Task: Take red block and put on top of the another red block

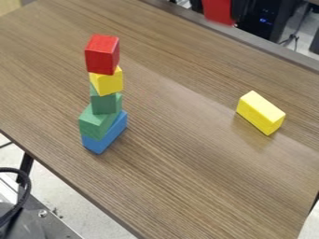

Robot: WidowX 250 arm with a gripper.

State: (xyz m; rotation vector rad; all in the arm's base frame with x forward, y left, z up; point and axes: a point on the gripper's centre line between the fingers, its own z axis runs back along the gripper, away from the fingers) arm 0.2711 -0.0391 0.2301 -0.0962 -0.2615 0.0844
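— End effector: apart, together or clamped on something?

— Clamped on a red block. And the other red block?

— At the top of the stack, resting on the small yellow block. Below that, in order, the smaller green block, the larger green block and, down on the tabletop, the blue block.

— Any second red block as a base?

— Yes, the one at the top of the stack. Beyond the far edge, the red block held in the gripper. Off to the right, well apart, the long yellow block.

— Which step, then?

— The placing, judging by the red block already in the grip.

— And for the next move?

— First, bring the held red block over the stack. Then come straight down from above, set it on the top red block, and let go. Go gently: uneven layers underneath, likely to topple from any sideways nudge.
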